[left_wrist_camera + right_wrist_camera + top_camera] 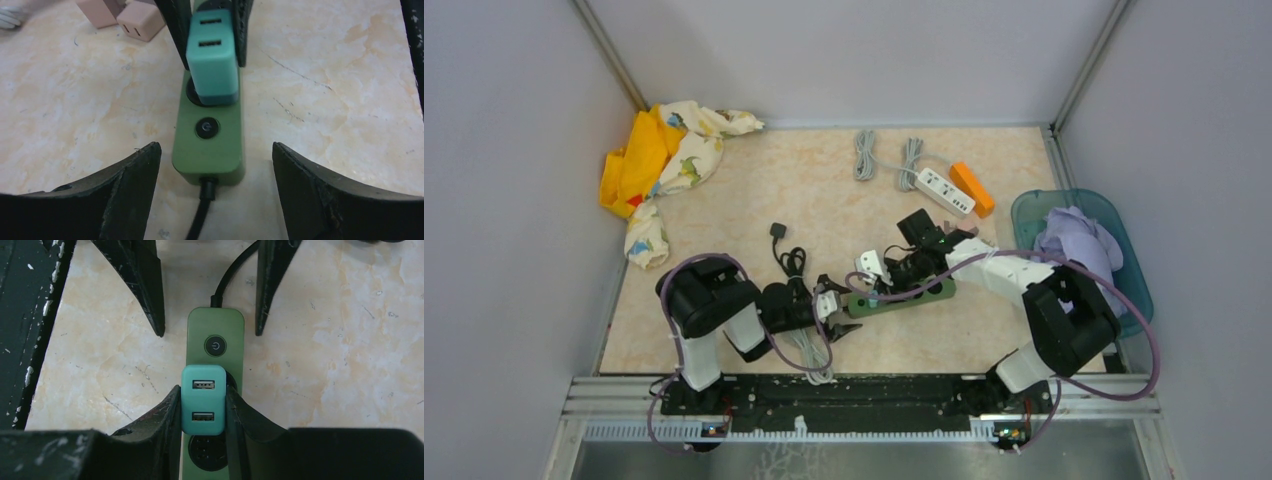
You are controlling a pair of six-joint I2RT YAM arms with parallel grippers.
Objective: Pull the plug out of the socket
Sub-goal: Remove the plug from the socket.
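**Near the bench's front edge: right gripper (202,395) on the teal plug (202,400)**

My right fingers (160,415) are clamped on both flanks of the teal plug. It stands upright in a round socket of the green power strip (215,325), next to the power button (215,346). My left gripper (215,150) stands wide apart, one finger on either side of the strip's cord end, touching neither side as far as I can see. The black cord (200,220) runs out between those fingers.

Two pink adapters (135,20) lie just beside the strip on its far side. A coil of black cable (792,262) lies close to my left arm. Well apart, toward the far edge, are a white power strip (946,191), an orange block (972,187) and two grey cable bundles (864,155). A patterned cloth (664,160) fills the far left corner. A teal basin (1024,205) holding lilac cloth (1074,240) sits at the right edge.
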